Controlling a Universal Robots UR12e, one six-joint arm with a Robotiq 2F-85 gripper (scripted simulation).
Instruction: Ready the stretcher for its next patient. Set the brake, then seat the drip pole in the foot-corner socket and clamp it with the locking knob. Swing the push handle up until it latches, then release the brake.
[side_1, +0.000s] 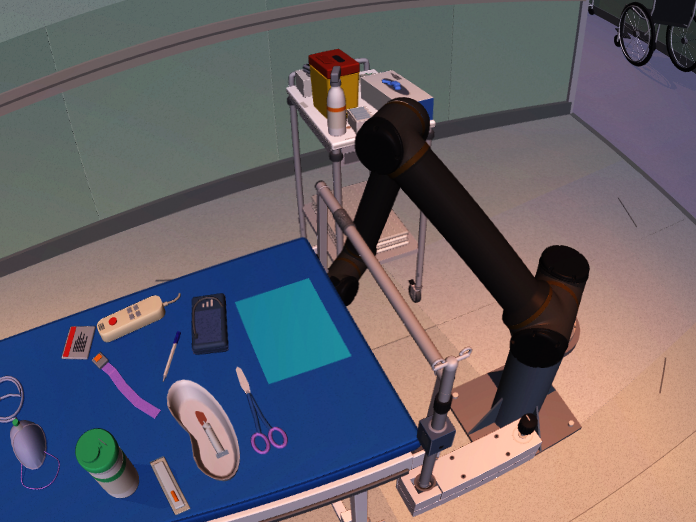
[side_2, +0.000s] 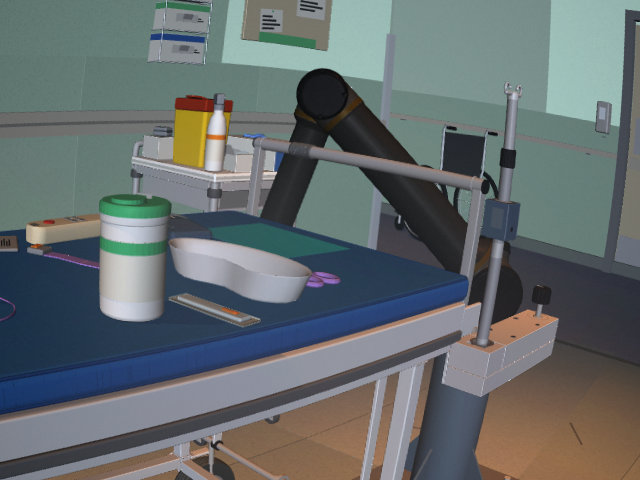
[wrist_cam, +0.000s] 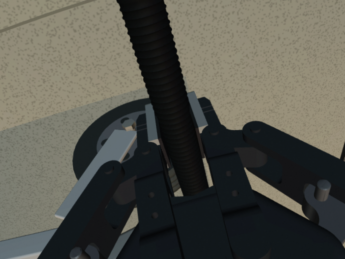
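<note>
At the foot end of the blue stretcher the drip pole (side_1: 443, 404) stands upright in the corner socket block (side_1: 469, 461), with the black locking knob (side_1: 527, 423) on the block's outer end. The push handle (side_1: 382, 275) is raised, its bar running level across the foot end. My arm reaches down behind the far corner of the mattress, so the gripper is hidden from the side cameras. In the wrist camera a black ribbed brake lever (wrist_cam: 167, 100) is gripped by my closed gripper (wrist_cam: 174, 122), low over the floor beside a caster wheel (wrist_cam: 111, 139).
The stretcher frame and its caster crowd the gripper under the mattress edge. A supply trolley (side_1: 360, 163) stands just behind my arm, carrying a yellow bin and a bottle. Loose items, among them a kidney dish (side_1: 203, 430) and a canister (side_1: 107, 462), cover the mattress.
</note>
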